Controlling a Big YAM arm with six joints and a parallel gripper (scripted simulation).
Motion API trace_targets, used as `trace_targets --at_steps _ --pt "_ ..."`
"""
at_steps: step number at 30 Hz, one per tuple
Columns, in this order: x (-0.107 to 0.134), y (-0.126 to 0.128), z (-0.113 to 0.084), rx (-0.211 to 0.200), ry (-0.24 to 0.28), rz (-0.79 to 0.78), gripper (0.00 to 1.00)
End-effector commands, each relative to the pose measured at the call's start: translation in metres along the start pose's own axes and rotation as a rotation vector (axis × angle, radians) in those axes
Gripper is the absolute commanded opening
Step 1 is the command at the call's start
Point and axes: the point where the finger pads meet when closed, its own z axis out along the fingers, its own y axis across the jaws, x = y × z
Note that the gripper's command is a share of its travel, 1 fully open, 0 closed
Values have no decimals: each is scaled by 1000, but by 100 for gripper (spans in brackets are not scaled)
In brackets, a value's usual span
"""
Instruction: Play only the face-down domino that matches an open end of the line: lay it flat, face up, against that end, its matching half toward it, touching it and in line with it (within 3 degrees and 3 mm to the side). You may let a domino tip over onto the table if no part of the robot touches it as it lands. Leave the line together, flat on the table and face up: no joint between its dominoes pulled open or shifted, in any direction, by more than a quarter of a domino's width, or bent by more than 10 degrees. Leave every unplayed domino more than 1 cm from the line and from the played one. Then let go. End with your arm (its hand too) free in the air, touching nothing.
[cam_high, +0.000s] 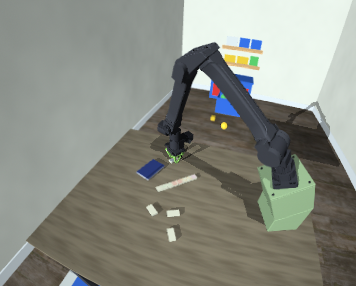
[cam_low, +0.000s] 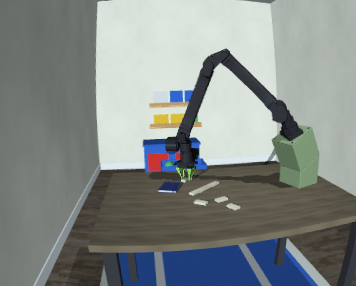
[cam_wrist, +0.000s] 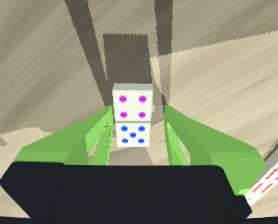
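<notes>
My gripper (cam_high: 173, 157) (cam_low: 186, 176) (cam_wrist: 138, 112) hangs low over the table's far side, beyond the line. It is open, its green fingers on either side of a domino (cam_wrist: 132, 115) with a gap on the right. That domino shows four magenta pips and five blue pips to the wrist camera. The line of face-up dominoes (cam_high: 176, 182) (cam_low: 204, 188) (cam_wrist: 262, 185) lies flat near the table's middle. Three face-down dominoes (cam_high: 152, 209) (cam_high: 173, 213) (cam_high: 172, 234) lie apart in front of the line; in the exterior view they are small pale blocks (cam_low: 200, 202) (cam_low: 221, 199) (cam_low: 233, 206).
A blue book (cam_high: 150, 170) (cam_low: 170, 187) lies flat just left of the gripper and the line. The arm's green base (cam_high: 286, 197) (cam_low: 297, 160) stands at the table's right side. Shelves and a blue cabinet (cam_high: 231, 95) stand against the back wall.
</notes>
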Motion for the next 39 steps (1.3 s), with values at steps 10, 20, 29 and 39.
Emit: trace_targets --at_steps 10,20,29,39 --pt "6 12 -3 -23 6 5 42" --pt "6 14 -3 -24 6 3 42" --pt "8 16 -3 -28 7 3 42" --pt "9 20 -4 -33 9 1 42"
